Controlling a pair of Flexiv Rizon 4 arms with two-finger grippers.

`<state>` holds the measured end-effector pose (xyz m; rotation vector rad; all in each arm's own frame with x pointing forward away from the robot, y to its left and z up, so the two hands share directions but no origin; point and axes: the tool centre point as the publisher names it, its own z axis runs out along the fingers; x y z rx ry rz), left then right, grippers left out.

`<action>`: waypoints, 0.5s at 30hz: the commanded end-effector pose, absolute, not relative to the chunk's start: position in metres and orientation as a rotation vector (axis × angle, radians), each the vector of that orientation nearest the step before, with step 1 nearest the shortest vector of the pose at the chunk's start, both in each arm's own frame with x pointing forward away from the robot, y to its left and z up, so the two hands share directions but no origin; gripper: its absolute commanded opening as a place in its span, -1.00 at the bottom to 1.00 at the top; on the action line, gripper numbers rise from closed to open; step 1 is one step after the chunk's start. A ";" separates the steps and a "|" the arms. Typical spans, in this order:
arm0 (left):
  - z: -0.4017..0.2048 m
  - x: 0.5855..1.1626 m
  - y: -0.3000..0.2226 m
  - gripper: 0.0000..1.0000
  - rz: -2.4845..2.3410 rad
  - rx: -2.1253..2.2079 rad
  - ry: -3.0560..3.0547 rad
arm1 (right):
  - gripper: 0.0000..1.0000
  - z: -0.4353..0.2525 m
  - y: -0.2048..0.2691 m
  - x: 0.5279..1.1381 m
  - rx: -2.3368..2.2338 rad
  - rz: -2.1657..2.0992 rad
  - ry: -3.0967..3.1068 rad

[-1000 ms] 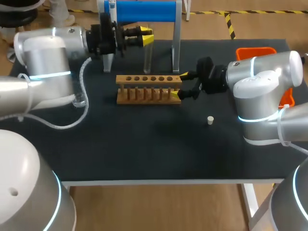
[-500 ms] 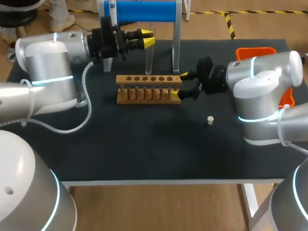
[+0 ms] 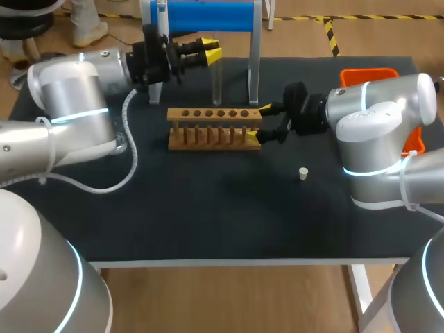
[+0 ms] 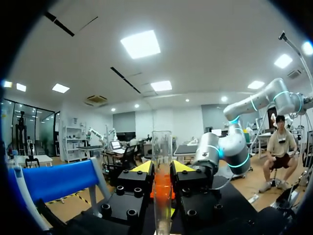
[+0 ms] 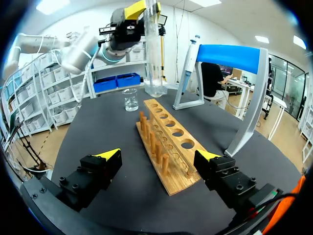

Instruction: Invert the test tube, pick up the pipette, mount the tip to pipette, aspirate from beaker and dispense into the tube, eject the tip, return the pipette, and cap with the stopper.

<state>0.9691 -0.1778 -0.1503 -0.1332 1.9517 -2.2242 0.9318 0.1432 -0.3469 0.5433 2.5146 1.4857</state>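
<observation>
One test tube (image 3: 216,83), clamped in left tool (image 3: 213,53), stands apart behind rack (image 3: 215,113).

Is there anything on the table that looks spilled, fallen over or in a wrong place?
Nothing stands out. The wooden rack stands level, its end inside the open right gripper. The left gripper holds the test tube upright in the air behind it. The small stopper sits alone on the table. No spill shows.

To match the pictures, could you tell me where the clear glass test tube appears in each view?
Head view: clear glass test tube in the left gripper, behind the wooden rack.
Left wrist view: tube between own fingers.
Right wrist view: tube beyond the rack's far end.
Shared landmark: the blue bar.
</observation>
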 end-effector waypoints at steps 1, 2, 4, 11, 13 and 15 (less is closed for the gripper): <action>-0.155 0.983 -0.183 -1.00 -2.264 -0.104 1.940 | 1.00 -0.347 0.143 0.931 0.543 1.486 2.514; -0.156 0.984 -0.184 -1.00 -2.270 -0.103 1.947 | 1.00 -0.347 0.143 0.931 0.543 1.486 2.514; -0.157 0.986 -0.185 -1.00 -2.296 -0.103 1.944 | 1.00 -0.347 0.143 0.931 0.543 1.486 2.514; -0.166 0.991 -0.187 -1.00 -2.339 -0.101 1.964 | 1.00 -0.347 0.143 0.931 0.543 1.486 2.514; -0.168 0.991 -0.188 -1.00 -2.350 -0.091 1.968 | 1.00 -0.347 0.143 0.931 0.543 1.486 2.514; -0.171 0.992 -0.188 -1.00 -2.350 -0.091 1.975 | 1.00 -0.347 0.143 0.931 0.543 1.486 2.514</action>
